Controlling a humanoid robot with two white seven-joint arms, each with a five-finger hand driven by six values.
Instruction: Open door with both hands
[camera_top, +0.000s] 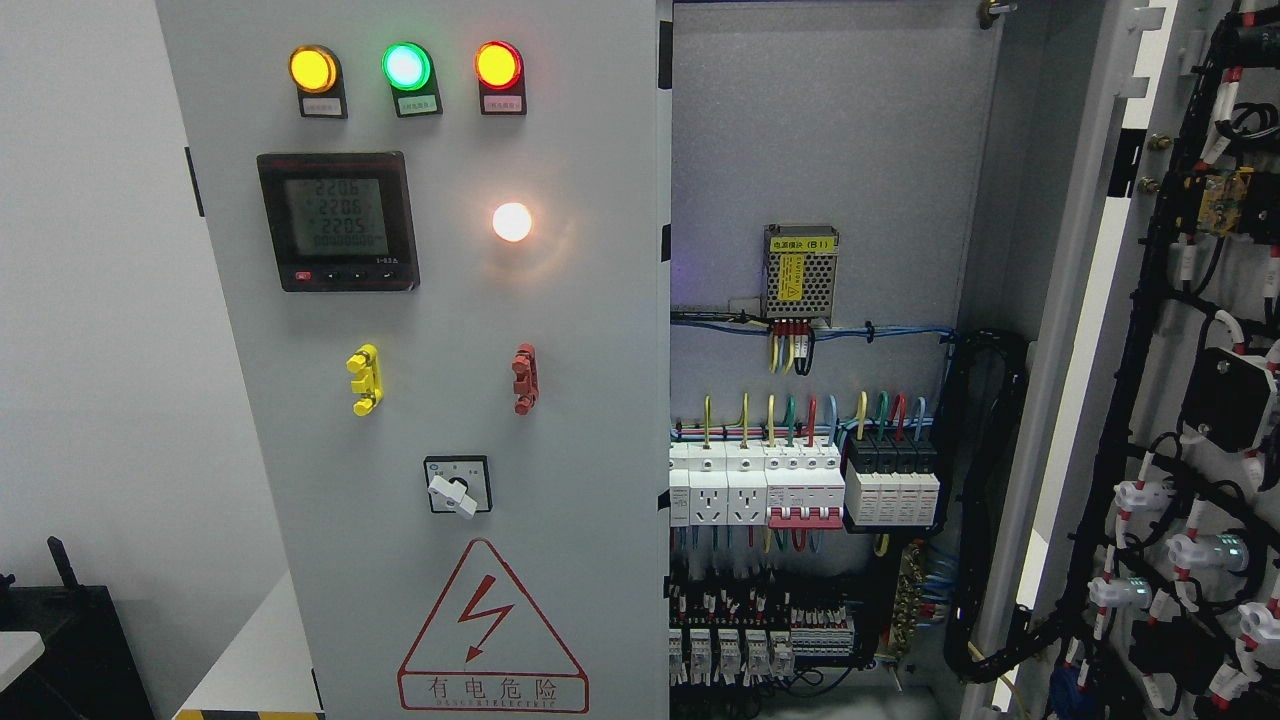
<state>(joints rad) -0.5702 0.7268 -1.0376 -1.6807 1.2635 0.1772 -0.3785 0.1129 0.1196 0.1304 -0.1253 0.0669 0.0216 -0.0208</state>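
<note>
From left to right we see the closed left door (420, 400) carrying three lit lamps in a row, one meter (337, 221) and two small handles, then the open cabinet (820, 150) and the right door (1180, 400) swung wide, while no fingers are in view.

We see neither robot hand, so we cannot place anything against one. The open right door (1180, 400) is cut off by the right and bottom edges, and the parts wired on its inner face run out of frame. The closed left door (420, 400) loses its top and bottom to the edges. The small labels under the three lamps (405, 66) are too small to read, as are the markings on the breakers (800, 485). The lower terminal rows (760, 640) sit in shadow, partly cropped. A dark object (70, 640) at lower left is cut off and unclear.
</note>
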